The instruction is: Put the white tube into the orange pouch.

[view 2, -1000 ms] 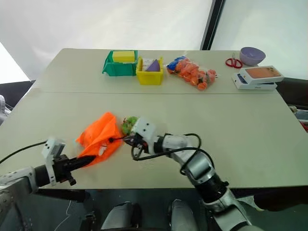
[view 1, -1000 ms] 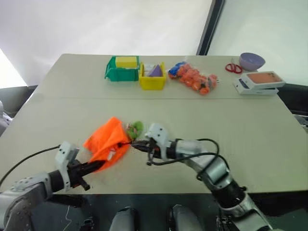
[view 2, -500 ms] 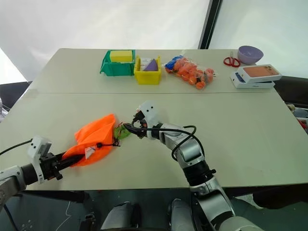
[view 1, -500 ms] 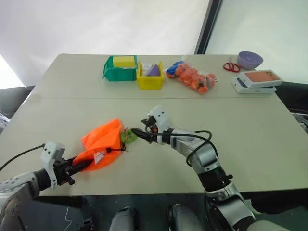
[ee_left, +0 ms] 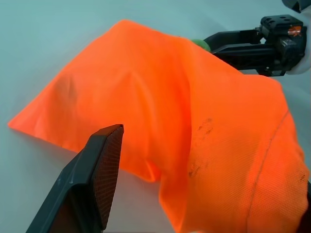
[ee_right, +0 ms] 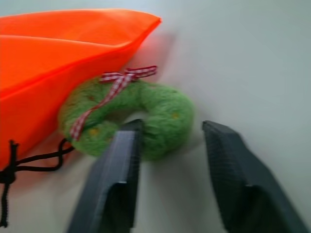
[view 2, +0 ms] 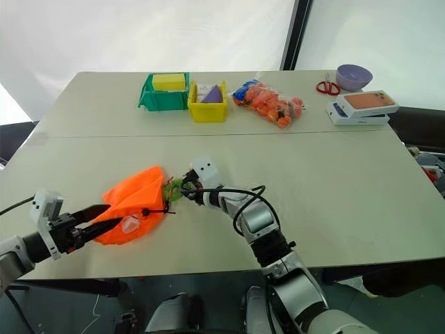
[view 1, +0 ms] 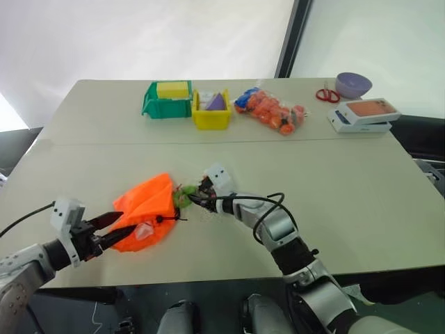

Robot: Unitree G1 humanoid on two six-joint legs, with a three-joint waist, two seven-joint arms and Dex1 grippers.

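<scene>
Two hands sit by the orange pouch (view 1: 148, 203) on the counter (view 1: 348, 181). The left hand (view 1: 111, 224) is open, and the pouch lies at its 2 o'clock, very close. The right hand (view 1: 198, 200) is at the pouch's 3 o'clock, fingers apart around the edge of the fuzzy green ring (ee_right: 146, 116) on the cord. A small whitish thing (view 1: 142, 232) shows on the lower part of the pouch, nearer the left hand. It may be the white tube, but I cannot tell.

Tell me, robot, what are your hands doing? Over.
Left hand open at orange pouch. Right hand open around green wreath. White thing on lower part of pouch.
</scene>
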